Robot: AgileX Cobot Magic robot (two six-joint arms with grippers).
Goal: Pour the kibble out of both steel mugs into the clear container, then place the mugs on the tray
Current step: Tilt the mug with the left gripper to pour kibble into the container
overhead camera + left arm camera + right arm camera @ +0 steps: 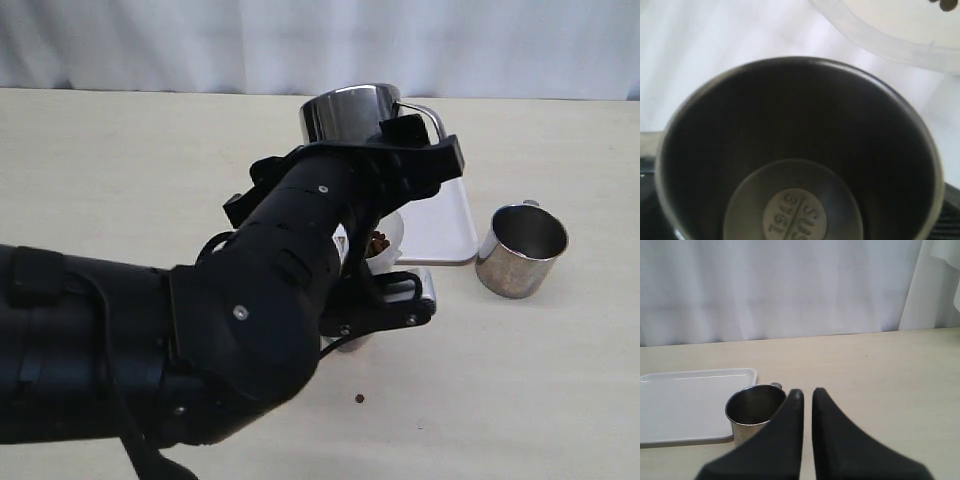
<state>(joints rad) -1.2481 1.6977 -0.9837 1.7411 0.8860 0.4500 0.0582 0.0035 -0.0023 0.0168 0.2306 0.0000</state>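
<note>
My left gripper (418, 135) is shut on one steel mug (350, 110), held high and tipped on its side above the clear container (390, 232). That mug's inside (795, 165) is bare down to its stamped bottom. Kibble (378, 241) shows inside the container, whose rim (890, 32) lies just beyond the mug's mouth; my arm hides most of the container. The second steel mug (521, 250) stands upright on the table with nothing in it (755, 407), right of the white tray (440, 225). My right gripper (807, 392) is shut on nothing, held up well away from that mug.
A single stray pellet (360, 399) lies on the table in front of my left arm. The tray (685, 405) has nothing on it. A white curtain hangs along the table's far edge.
</note>
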